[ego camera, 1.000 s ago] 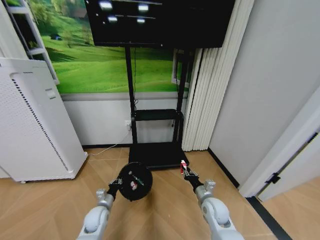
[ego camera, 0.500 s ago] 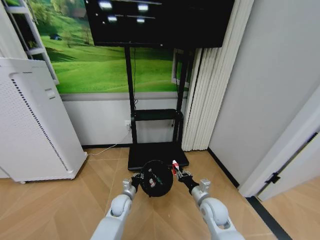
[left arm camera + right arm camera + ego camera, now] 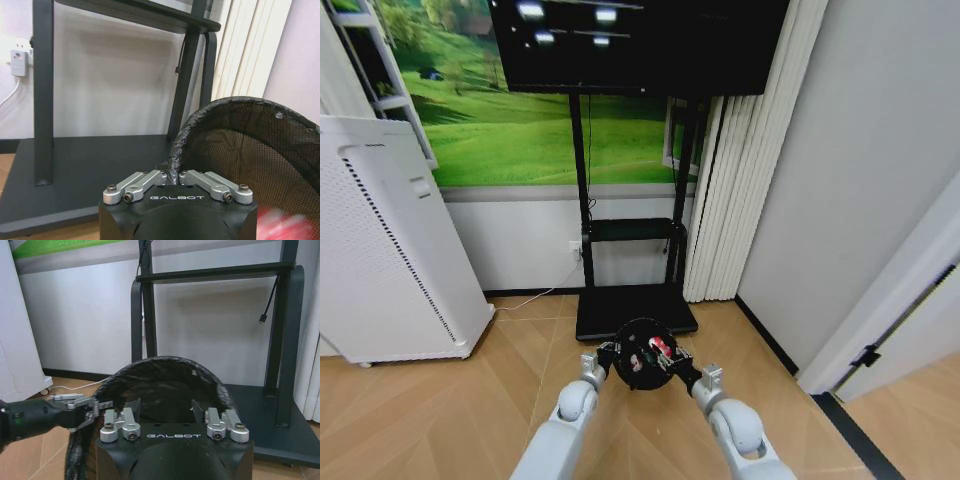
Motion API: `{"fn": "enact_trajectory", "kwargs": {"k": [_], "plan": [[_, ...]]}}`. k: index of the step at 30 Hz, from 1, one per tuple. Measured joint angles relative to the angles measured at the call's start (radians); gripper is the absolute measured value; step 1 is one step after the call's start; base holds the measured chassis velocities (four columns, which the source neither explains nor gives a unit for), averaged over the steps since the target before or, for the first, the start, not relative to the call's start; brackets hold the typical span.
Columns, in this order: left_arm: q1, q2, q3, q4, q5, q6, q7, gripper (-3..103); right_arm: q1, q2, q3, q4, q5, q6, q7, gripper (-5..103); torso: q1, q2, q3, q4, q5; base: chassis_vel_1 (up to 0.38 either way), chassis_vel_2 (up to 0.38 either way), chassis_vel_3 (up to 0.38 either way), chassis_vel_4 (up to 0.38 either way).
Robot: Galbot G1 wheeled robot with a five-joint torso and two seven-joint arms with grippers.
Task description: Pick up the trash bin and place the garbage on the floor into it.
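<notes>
The black mesh trash bin (image 3: pixel 638 362) hangs above the parquet floor (image 3: pixel 440 410), in front of the TV stand. My left gripper (image 3: pixel 609 353) is shut on its rim; the left wrist view shows the fingers (image 3: pixel 150 179) pinching the rim beside the mesh wall (image 3: pixel 240 145). My right gripper (image 3: pixel 676 361) sits at the bin's opposite edge, open, with its fingers (image 3: pixel 122 422) spread and the bin's rim (image 3: pixel 165 364) just ahead. A red-and-white piece of garbage (image 3: pixel 660 347) lies inside the bin and shows as a red blur (image 3: pixel 285 225) in the left wrist view.
The TV stand's black base plate (image 3: pixel 635 312) lies on the floor right behind the bin. A tall white perforated appliance (image 3: pixel 390 250) stands at the left. Pleated curtains (image 3: pixel 745 180) and a grey wall close the right side, with a door frame (image 3: pixel 890 320) beyond.
My left arm carried the bin right, toward the middle. My right gripper moved left over it holding the red-and-white piece, then opened; the piece is now inside the bin.
</notes>
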Motion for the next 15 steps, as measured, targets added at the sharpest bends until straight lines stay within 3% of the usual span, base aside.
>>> {"fn": "enact_trajectory", "kwargs": {"k": [3, 9, 15], "plan": [[-0.002, -0.003, 0.001, 0.004, 0.002, -0.001, 0.001, 3, 0.0, 0.001, -0.004, 0.0, -0.003, 0.0, 0.003, 65, 0.0, 0.0, 0.0, 0.0, 0.0, 0.0, 0.0, 0.0, 0.0], [0.019, 0.014, -0.033, -0.025, 0.002, -0.002, 0.003, 3, -0.009, 0.011, 0.012, 0.037, -0.002, 0.031, 0.079, 92, 0.0, 0.0, 0.0, 0.0001, -0.0001, 0.0, 0.0, 0.0, 0.0], [0.08, 0.066, -0.122, -0.106, -0.001, -0.002, 0.014, 3, -0.051, 0.018, 0.048, 0.052, -0.011, 0.066, 0.184, 100, 0.0, 0.0, 0.0, 0.0001, -0.0003, 0.0, 0.0, 0.0, 0.0]]}}
